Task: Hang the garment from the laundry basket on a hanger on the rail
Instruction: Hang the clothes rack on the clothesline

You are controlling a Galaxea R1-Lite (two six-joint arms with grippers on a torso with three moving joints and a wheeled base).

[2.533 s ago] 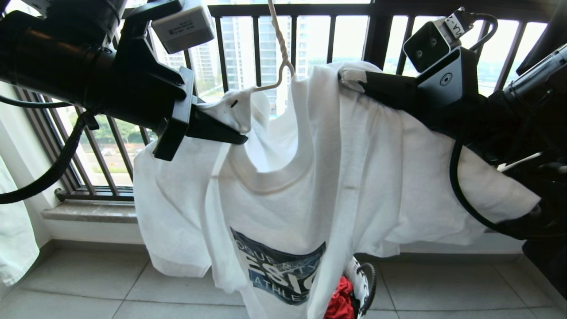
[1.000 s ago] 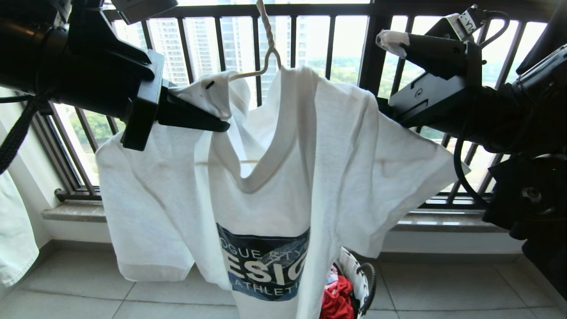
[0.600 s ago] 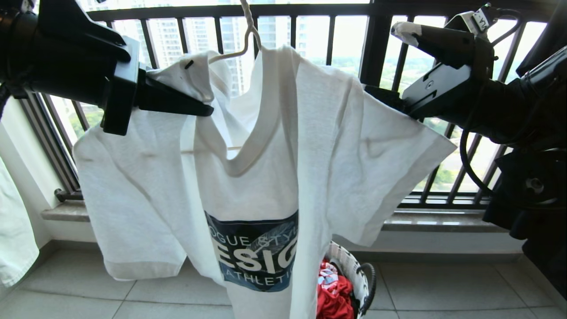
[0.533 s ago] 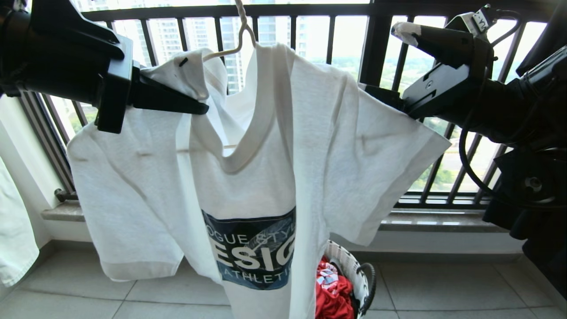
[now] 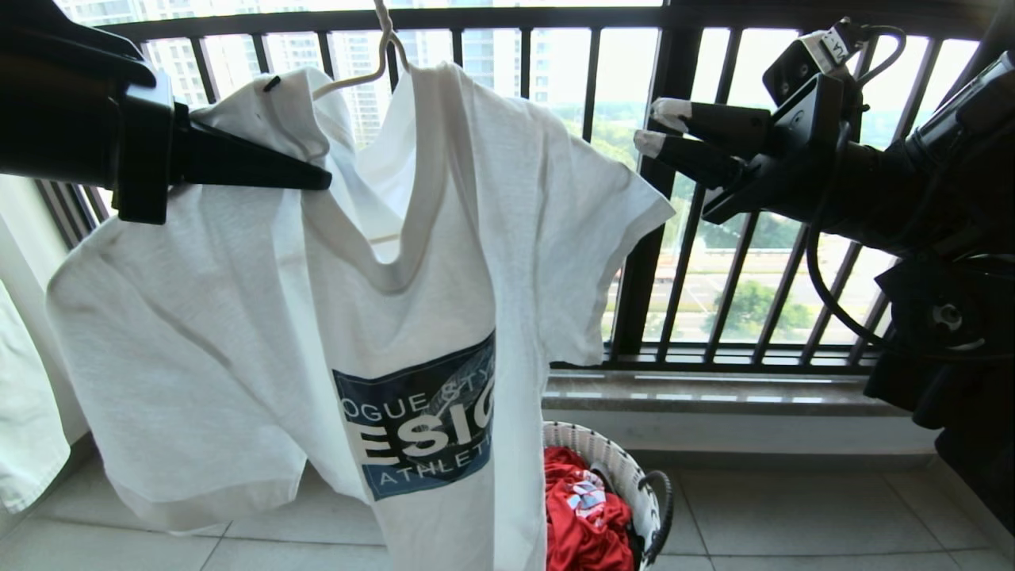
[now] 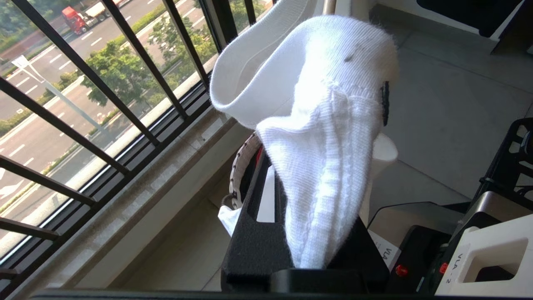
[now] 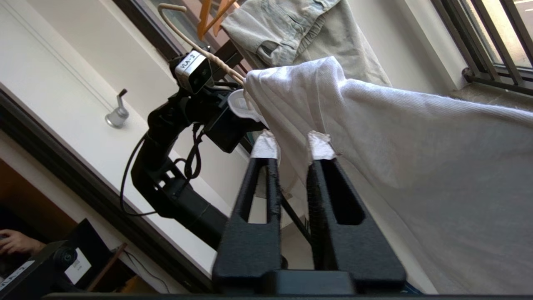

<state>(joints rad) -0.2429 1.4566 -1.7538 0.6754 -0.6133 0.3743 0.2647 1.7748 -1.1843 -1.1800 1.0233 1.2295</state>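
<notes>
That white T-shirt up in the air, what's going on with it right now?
The robot is hanging laundry on a balcony. The white T-shirt is draped over a thin wire hanger, and the left gripper is shut on the shirt's collar, holding it up. The right gripper is off to the shirt's right side with nothing between its fingers, clear of the sleeve. On the floor below, the laundry basket holds a red cloth. The rail itself is not in sight.
</notes>
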